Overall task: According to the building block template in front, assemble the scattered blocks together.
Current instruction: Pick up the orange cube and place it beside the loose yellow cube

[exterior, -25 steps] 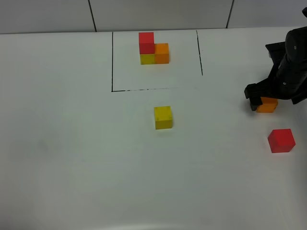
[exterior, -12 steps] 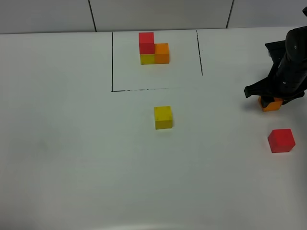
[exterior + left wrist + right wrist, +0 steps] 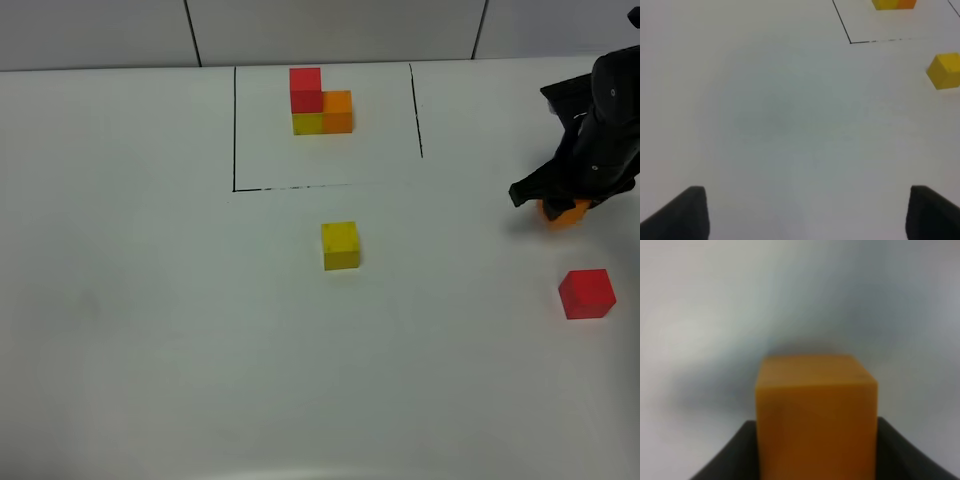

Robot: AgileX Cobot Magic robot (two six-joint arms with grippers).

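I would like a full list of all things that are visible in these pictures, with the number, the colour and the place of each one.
building block template: one cluster of three cubes, red on yellow with orange beside, far middle of the table
line frame: one, black, drawn on the table around the template
yellow cube: one, yellow, middle of the table, just outside the frame
red cube: one, red, right side of the table
orange cube: one, orange, between the right gripper's jaws
table: one, white
wall panels: pale grey, behind the table
left gripper: one, black, jaws open over bare table
right gripper: one, black, right side, jaws shut on the orange cube
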